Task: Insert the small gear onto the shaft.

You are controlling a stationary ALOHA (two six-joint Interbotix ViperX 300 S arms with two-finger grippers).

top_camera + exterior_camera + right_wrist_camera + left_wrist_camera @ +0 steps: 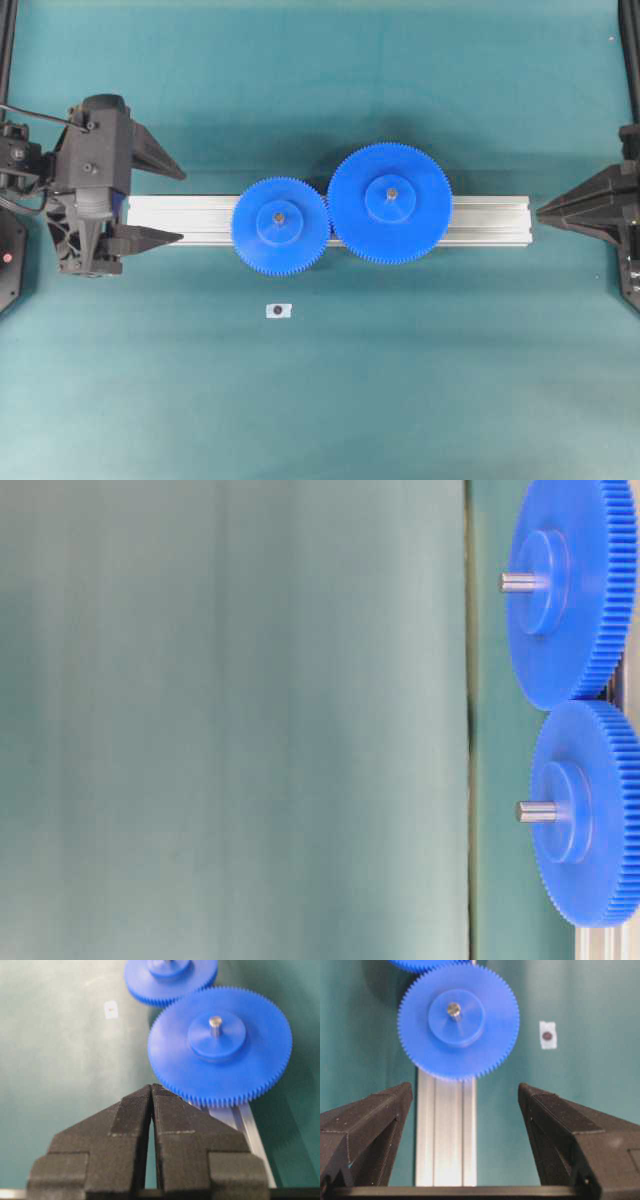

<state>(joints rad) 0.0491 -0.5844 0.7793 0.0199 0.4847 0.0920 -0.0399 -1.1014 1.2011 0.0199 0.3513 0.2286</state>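
Small gear (281,226) on shaft (278,213), meshing wider gear (390,203), atop rail (180,216); left tool (165,203) agape.

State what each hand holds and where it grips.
Nothing is held. The left hand is open, short of the small gear; the right hand is shut on nothing.

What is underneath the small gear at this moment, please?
The small gear sits on an aluminium rail, with a metal shaft poking up through its hub. The rail section directly beneath it, and the shaft's base, are covered from view.
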